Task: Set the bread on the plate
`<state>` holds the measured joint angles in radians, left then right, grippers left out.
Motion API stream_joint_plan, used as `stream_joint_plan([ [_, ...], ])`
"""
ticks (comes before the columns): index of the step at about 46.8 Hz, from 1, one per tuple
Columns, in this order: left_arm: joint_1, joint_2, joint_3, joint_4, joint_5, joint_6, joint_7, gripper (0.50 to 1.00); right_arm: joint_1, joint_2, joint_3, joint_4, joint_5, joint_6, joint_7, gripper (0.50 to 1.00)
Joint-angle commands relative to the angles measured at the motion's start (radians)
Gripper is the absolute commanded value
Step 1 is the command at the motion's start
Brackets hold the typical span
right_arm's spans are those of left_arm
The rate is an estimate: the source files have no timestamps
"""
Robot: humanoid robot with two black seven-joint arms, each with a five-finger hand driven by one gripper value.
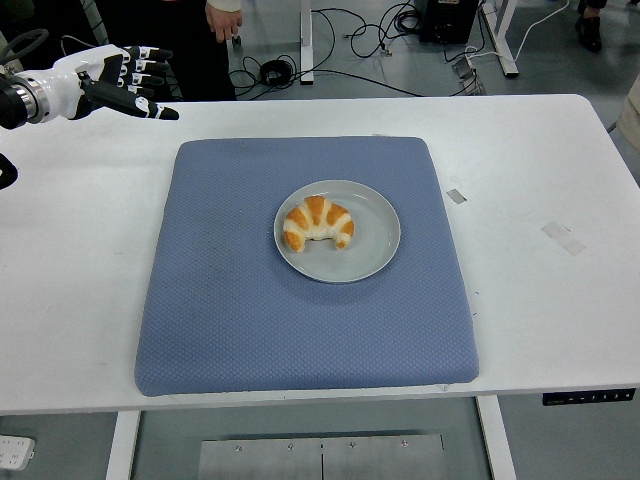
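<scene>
White counter (540, 170) carries a blue quilted mat (300, 300), approx. centred. Grey plate (370, 240) sits mid-mat; the bread (317, 224), a croissant, lies on plate's left half. Left hand (115, 80) hovers over counter's far-left corner, fingers spread, holding nothing. Small tape bits (563, 236) on counter's right side. Beyond: grey floor w/ black cables (370, 30), and a person's hand (222, 18) at top, poss. standing there.

left arm (20, 98) cut off at left edge past the wrist, person's hand (222, 18) cropped by top edge, table (560, 180) right corner off frame, right arm out of view
</scene>
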<state>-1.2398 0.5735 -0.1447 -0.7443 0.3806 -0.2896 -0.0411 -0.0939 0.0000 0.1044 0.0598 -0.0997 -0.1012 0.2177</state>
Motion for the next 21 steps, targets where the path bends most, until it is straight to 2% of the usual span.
stream_joint_plan([
  [1, 0.008, 0.011, -0.019, 0.0, 0.001, -0.002, 0.001, 0.963, 0.0, 0.0, 0.0, 0.0, 0.0, 0.0, 0.0, 1.0],
  [21, 0.019, 0.009, -0.038, 0.006, 0.001, -0.002, -0.002, 0.963, 0.0, 0.0, 0.001, 0.0, 0.0, 0.0, 0.0, 1.0],
])
